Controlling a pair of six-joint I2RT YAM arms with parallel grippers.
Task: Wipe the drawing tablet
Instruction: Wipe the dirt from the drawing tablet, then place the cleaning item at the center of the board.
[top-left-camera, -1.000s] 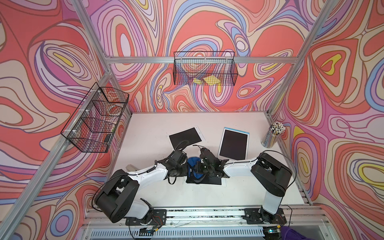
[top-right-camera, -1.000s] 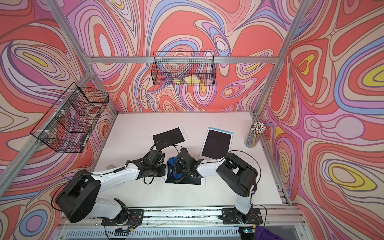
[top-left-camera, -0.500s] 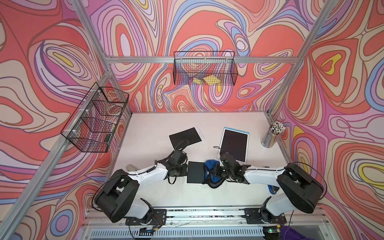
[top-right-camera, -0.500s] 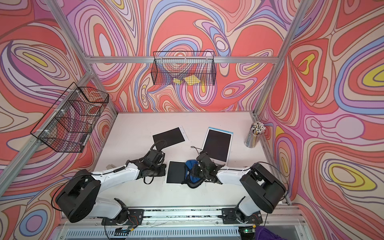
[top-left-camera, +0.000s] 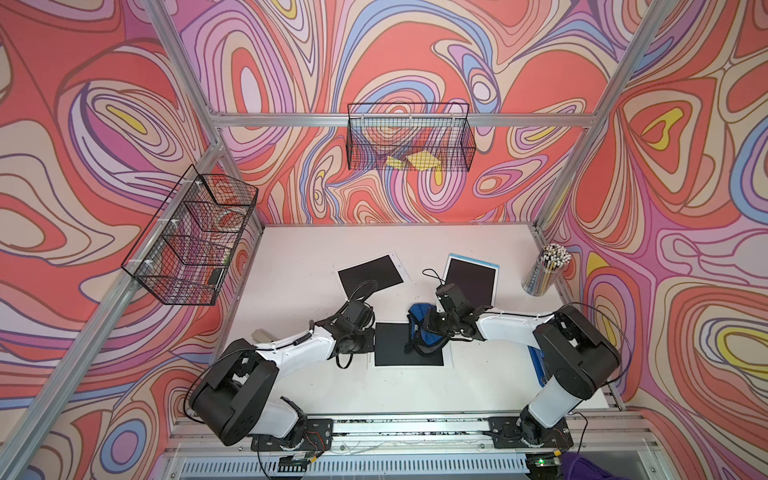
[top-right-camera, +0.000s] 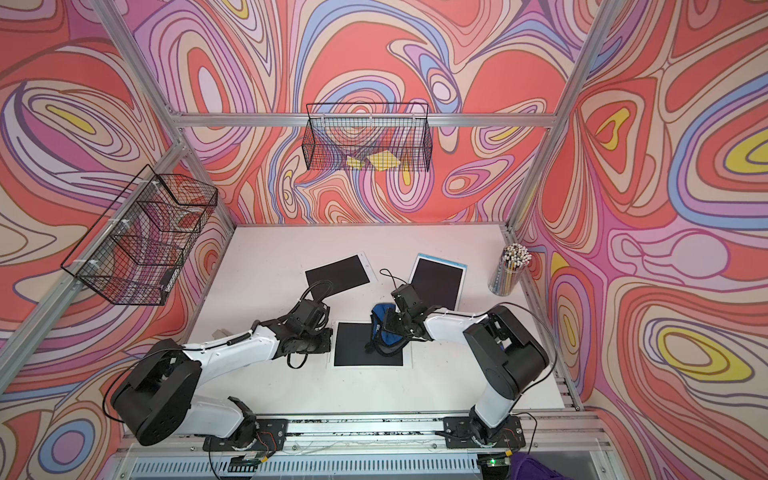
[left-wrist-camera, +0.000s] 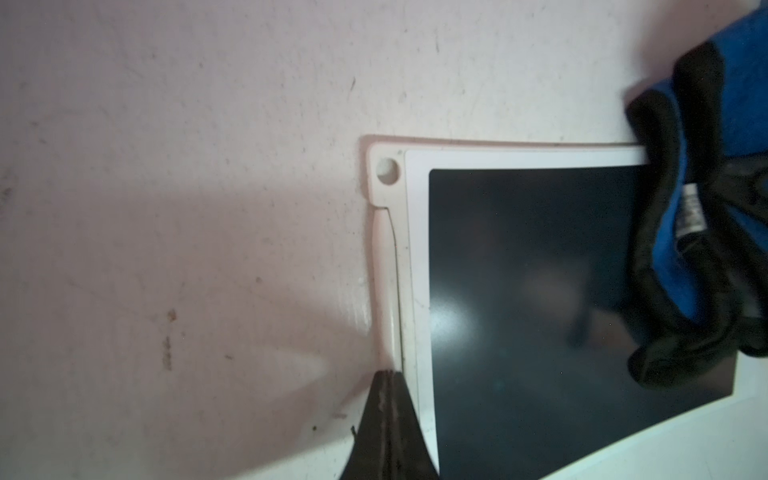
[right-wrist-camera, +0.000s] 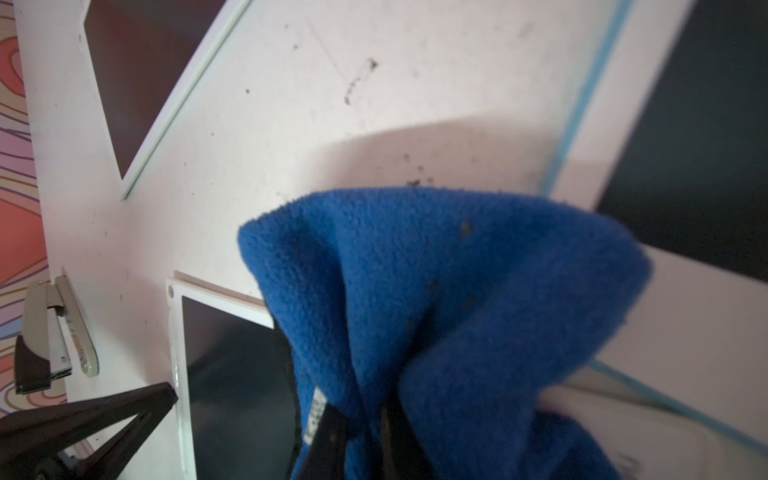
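The drawing tablet, a black screen in a white frame, lies flat near the table's front centre in both top views. My left gripper is shut with nothing in it, its tip pressed against the tablet's left edge. My right gripper is shut on a blue cloth with black trim. The cloth rests on the right part of the screen and spills over its far edge. In the right wrist view the cloth bunches round the right gripper and hides most of the fingers.
Two more tablets lie farther back, a black one and a blue-framed one. A cup of pencils stands at the right edge. Wire baskets hang on the back wall and left wall. A small grey stapler lies by the left arm.
My right gripper has dragged the blue cloth from the tablet's left part across to its right part. The left gripper has stayed at the tablet's left edge.
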